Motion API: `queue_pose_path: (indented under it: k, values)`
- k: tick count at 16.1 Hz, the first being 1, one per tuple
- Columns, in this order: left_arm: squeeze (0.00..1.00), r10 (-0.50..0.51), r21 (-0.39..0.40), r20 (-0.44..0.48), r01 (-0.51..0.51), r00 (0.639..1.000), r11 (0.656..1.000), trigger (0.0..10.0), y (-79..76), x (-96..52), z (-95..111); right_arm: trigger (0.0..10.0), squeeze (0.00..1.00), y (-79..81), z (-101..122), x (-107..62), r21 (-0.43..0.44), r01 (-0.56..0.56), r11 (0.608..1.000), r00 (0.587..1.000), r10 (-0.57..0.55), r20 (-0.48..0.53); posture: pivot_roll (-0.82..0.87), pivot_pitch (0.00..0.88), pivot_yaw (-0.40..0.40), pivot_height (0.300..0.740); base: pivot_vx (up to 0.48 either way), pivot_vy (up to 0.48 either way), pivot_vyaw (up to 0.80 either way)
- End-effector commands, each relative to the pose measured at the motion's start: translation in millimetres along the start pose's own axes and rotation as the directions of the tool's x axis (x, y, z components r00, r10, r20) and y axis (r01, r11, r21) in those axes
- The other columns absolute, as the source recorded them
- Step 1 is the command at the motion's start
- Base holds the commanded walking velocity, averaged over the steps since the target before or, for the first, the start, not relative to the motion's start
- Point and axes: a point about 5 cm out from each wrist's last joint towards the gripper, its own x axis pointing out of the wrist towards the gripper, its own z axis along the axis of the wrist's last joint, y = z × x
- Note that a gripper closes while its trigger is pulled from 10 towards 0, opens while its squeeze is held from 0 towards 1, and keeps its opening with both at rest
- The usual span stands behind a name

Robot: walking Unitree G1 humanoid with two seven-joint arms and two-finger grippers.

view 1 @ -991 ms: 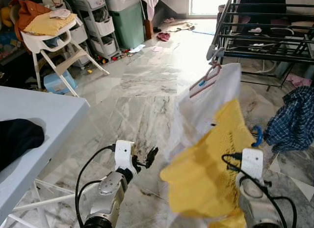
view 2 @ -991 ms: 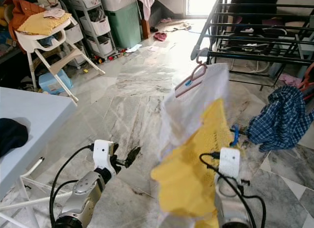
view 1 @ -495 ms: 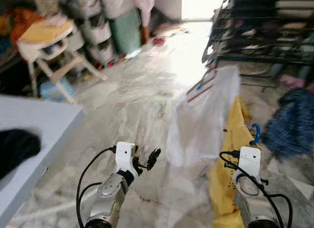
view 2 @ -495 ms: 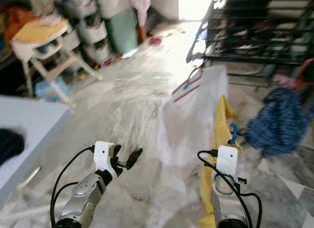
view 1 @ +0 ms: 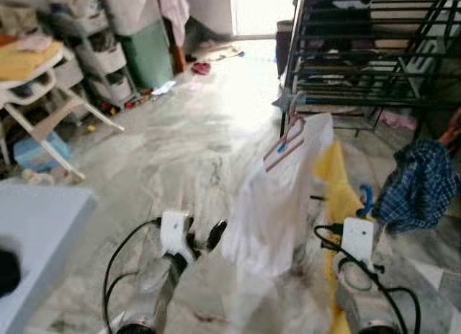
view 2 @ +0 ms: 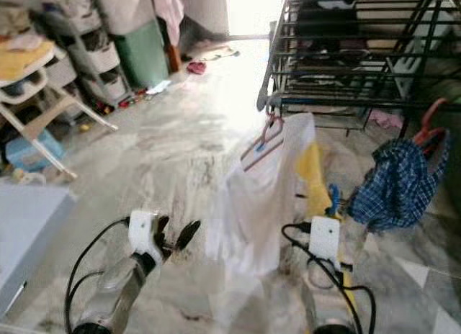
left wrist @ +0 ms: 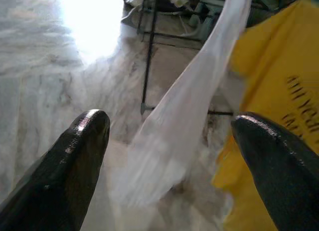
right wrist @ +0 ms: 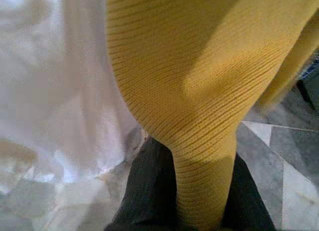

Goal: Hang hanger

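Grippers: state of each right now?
Left gripper: open, empty, fingers spread wide beside the white garment.
Right gripper: shut on the yellow garment, cloth pinched between its fingers.

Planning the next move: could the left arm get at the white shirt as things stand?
Probably yes. The left gripper is open, and the white shirt hangs just beyond its fingers with nothing between them.

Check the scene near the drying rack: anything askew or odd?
Yes. The pink hanger tilts steeply with the white garment bunched on it, its hook near the rack. The right gripper pinches the yellow garment. A plaid cloth droops from the rack's corner.
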Motion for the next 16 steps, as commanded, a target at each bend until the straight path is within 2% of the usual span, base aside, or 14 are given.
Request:
queue_pose_path:
  k: [1,3,7,10,13,16]
  values:
    - [0.0,-0.019,0.007,0.001,0.019,1.0,1.0,10.0,-6.2,3.5,1.3,10.0,0.0,-4.6,10.1,2.4,-0.01,0.008,1.0,0.999,-0.008,0.047,-0.24,0.0,0.109,0.74,0.364,0.0,0.0]
    - [0.0,-0.006,0.003,-0.011,0.006,1.0,1.0,10.0,-7.4,3.7,-1.2,10.0,0.0,-4.2,9.6,2.8,-0.013,0.003,1.0,0.999,-0.002,0.045,-0.23,0.0,0.094,0.74,0.0,0.0,0.0]
    - [0.0,0.093,-0.025,-0.009,-0.093,0.996,0.995,10.0,-4.9,2.2,-6.0,10.0,0.0,0.3,12.3,5.6,-0.071,-0.056,0.996,0.998,0.059,0.038,-0.19,0.0,0.007,0.74,0.0,0.0,0.0]
    - [0.0,0.141,-0.069,0.017,-0.14,0.99,0.988,10.0,0.0,-8.4,-10.7,10.0,0.0,10.6,14.8,8.3,-0.078,-0.107,0.991,0.994,0.109,0.018,-0.14,0.0,-0.051,0.74,0.0,0.0,0.0]
    - [0.0,0.133,-0.063,0.034,-0.13,0.991,0.989,10.0,2.0,-14.1,-10.4,10.0,0.0,17.2,14.7,7.2,-0.059,-0.116,0.992,0.993,0.117,0.014,-0.13,0.0,-0.04,0.74,0.0,0.0,0.0]
    - [0.0,0.103,-0.05,0.03,-0.101,0.994,0.994,10.0,2.0,-10.9,-6.2,10.0,0.0,16.9,8.2,6.1,-0.037,-0.097,0.995,0.995,0.097,-0.005,-0.15,0.0,-0.003,0.74,0.172,0.0,-0.69]
